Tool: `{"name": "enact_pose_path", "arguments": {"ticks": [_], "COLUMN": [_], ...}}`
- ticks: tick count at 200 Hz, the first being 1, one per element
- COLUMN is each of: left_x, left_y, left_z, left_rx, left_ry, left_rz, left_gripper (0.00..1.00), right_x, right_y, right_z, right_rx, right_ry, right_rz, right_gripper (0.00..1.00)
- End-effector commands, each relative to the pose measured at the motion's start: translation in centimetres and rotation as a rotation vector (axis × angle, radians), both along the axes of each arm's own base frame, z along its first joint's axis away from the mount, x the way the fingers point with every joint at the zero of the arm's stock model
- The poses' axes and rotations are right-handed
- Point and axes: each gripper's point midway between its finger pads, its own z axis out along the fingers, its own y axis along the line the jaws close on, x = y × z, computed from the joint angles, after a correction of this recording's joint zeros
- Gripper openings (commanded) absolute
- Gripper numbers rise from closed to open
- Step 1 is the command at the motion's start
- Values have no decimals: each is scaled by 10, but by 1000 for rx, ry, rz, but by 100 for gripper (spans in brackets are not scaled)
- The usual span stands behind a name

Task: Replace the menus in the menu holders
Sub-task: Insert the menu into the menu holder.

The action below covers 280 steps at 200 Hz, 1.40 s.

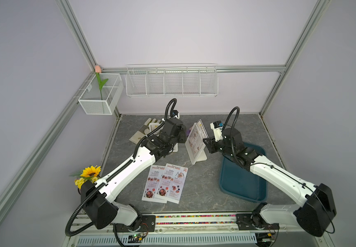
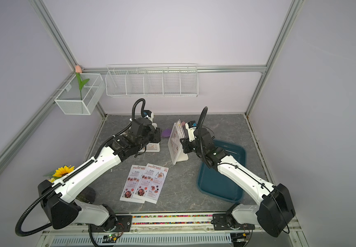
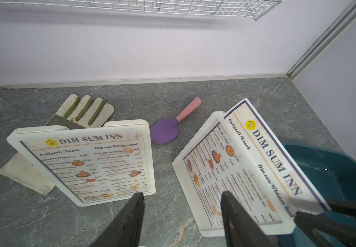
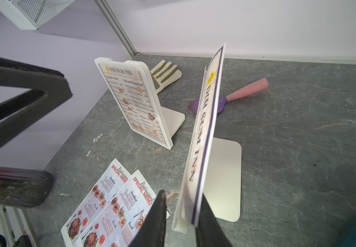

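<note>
Far left: pale glove (image 3: 85, 111) lies flat on the worktop (image 1: 204, 188); not part of the job. Just beside it the left holder (image 3: 33, 134) stands on its foot, a DIM SUM INN menu (image 3: 87, 164) fully seated in it. The left claw (image 3: 182, 195) hangs in front of this holder, fingers spread, nothing between them.

Front middle: two pink SPECIAL MENU sheets (image 1: 172, 184) lie flat and overlapped, well apart from both holders. Neither is in a holder yet.

Right of centre: the right holder (image 3: 196, 136) sits askew to the first. A second DIM SUM INN menu (image 3: 269, 162) is part-way out, its title edge bare past the frame. The right claw (image 4: 183, 193) straddles that bare edge near a corner. Jaws are parted with a gap on one side of the paper, so I read no grip. Teal tray (image 1: 243, 188) lies just beyond.

Handling, my judgement: the sheet is thin, light and limp, and will bow or crease if dragged crooked. Best hold is the bare edge close to the corner, pinched flat and drawn in line with the slot. The holder looks light and may skid or tip; the free claw could steady its foot.
</note>
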Motion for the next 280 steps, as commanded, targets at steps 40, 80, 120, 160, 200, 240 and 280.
{"name": "enact_pose_path", "arguments": {"ticks": [40,80,120,160,200,240,280], "left_x": [-1,-2,-2,-2,-3,-3,-3], "left_y": [6,9,10,10,12,12,13], "left_z": [14,14,14,12,12,12,12], "left_rx": [-30,-20,-17,-19,-17,-17,-15], "left_ry": [-27,-31,-31,-29,-30,-30,-29], "left_rz": [21,24,28,28,33,35,36], "left_gripper": [60,60,60,60,60,60,60], "right_x": [19,24,23,22,22,25,41], "right_y": [2,6,12,18,18,18,2], "right_z": [21,16,20,10,1,1,29], "right_rx": [0,2,29,36,26,20,2], "right_ry": [-47,-27,-22,13,30,27,-20], "right_rz": [2,8,33,53,50,40,-2], "right_gripper": [23,17,15,13,13,15,27]}}
